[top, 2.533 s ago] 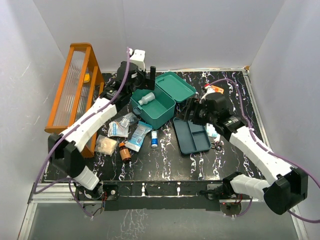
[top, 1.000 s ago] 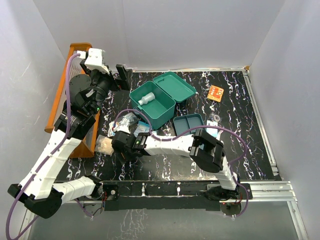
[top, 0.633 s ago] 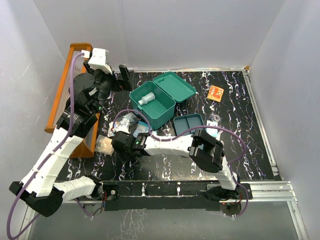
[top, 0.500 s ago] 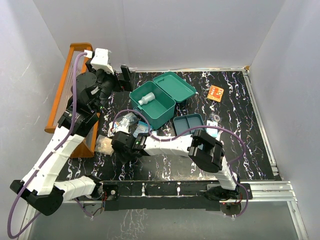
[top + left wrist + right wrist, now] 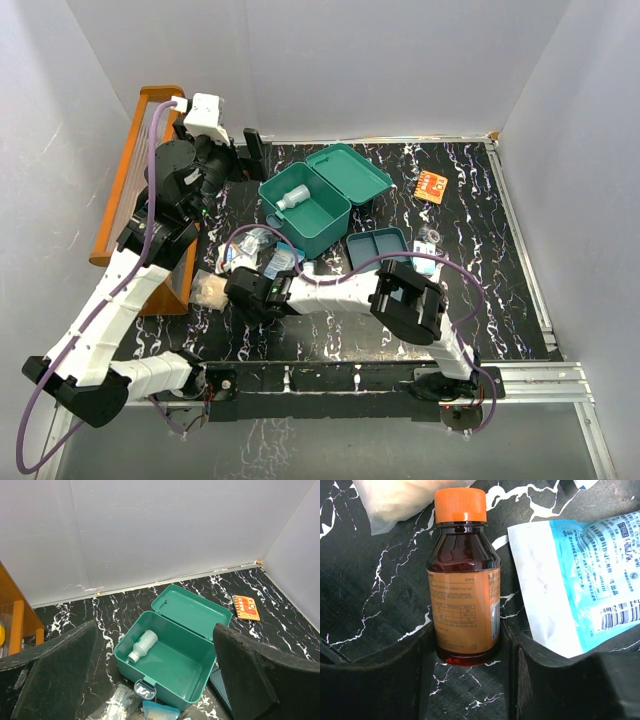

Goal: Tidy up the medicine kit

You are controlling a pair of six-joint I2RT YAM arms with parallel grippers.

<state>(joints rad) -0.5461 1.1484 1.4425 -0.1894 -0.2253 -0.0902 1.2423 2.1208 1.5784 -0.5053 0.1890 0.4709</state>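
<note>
The task looks early: the open medicine kit (image 5: pixel 322 238), mid-table, holds only a white bottle (image 5: pixel 292 197), while its tray insert (image 5: pixel 385 243) and some packets (image 5: pixel 250 245) lie outside. The right gripper (image 5: pixel 466 635) has its fingers on both sides of a lying brown bottle (image 5: pixel 464 605); whether they already press it, I cannot tell. The left gripper (image 5: pixel 155 630) hangs wide open and empty.

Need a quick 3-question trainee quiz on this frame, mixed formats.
1. True or false: the box has its lid shut.
2. Between the fingers of the right claw lies: A) a syringe B) an amber bottle C) scissors.
3. What lies inside the box?
Key: 1 false; 2 B; 3 a white bottle.
</note>
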